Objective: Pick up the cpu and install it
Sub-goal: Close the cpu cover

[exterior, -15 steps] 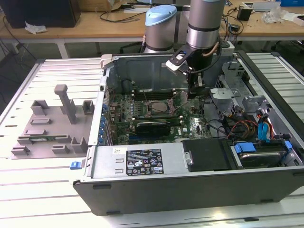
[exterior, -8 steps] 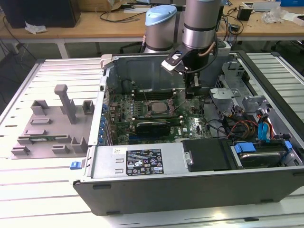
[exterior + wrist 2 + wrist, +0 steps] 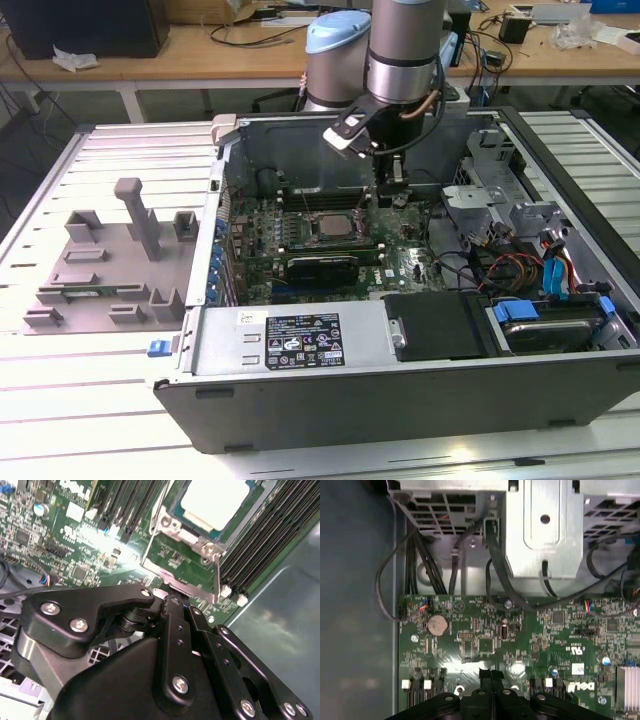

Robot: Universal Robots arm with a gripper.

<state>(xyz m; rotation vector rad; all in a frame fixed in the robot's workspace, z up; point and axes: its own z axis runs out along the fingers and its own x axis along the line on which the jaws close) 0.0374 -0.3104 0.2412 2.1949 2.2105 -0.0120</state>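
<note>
Two fingers pressed together, nothing visible between them. The tips hover low over the motherboard; can't tell if they touch it.

Just beyond the tips are the metal socket frame and a thin metal arm along its side. The cpu sits inside that frame, past the fingertips and apart from them, not held.

It lies flat, silvery plate facing up. Its edges are square to the frame and parallel to the memory slots flanking it. It's a square part, so no real long axis.

Judgement: pick and drop-in look done. The step in hand is at the socket hardware, seating or retention. Can't tell if the frame is latched.

Any move from here calls for short, low travel, with the tips kept off the chip's plate and the slot latches.

Further out is the open computer case on the worktop.
</note>
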